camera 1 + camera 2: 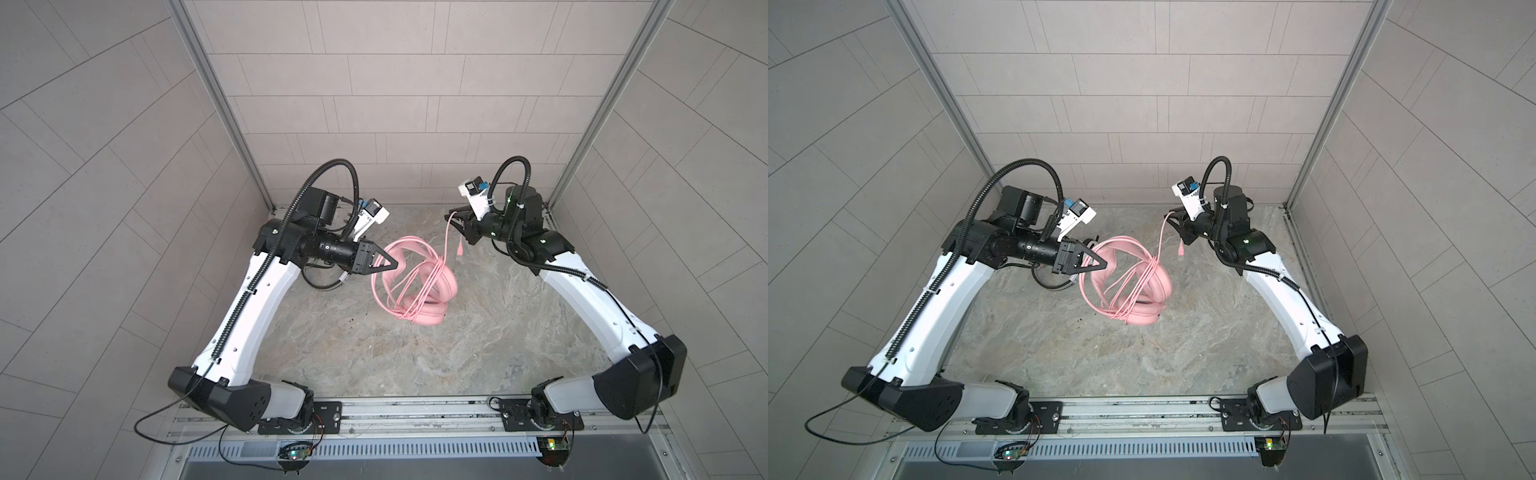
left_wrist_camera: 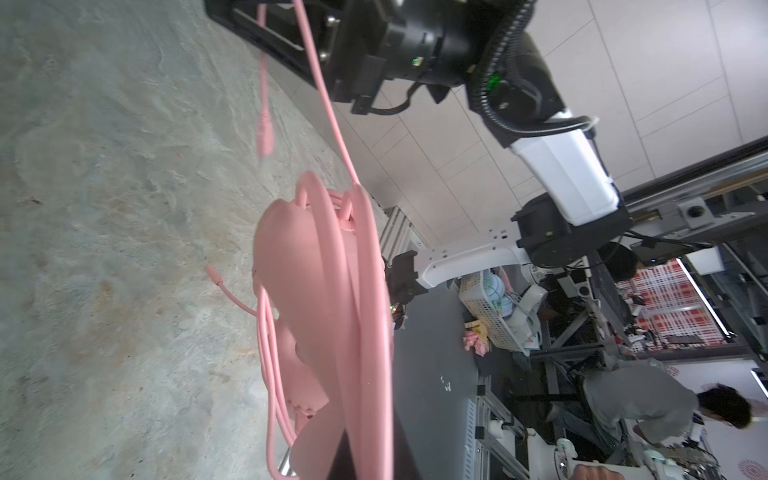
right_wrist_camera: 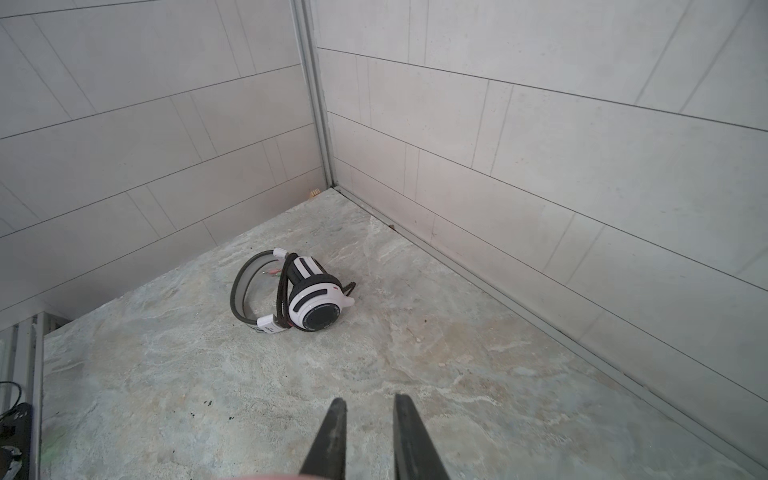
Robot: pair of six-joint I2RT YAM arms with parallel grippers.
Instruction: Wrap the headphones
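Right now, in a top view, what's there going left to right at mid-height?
left end effector shut on the headband → pink headphones → dangling pink plug → right end effector, cable draped over it.

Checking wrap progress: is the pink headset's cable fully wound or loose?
Partly loose: loops circle the pink headset, but the pink cable rises to the right gripper.

Robotics lab: tiled test booth, cluttered equipment racks.

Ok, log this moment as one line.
left gripper: shut on pink headset | right gripper: open, pink cable draped over it | white-and-black headset: already wrapped
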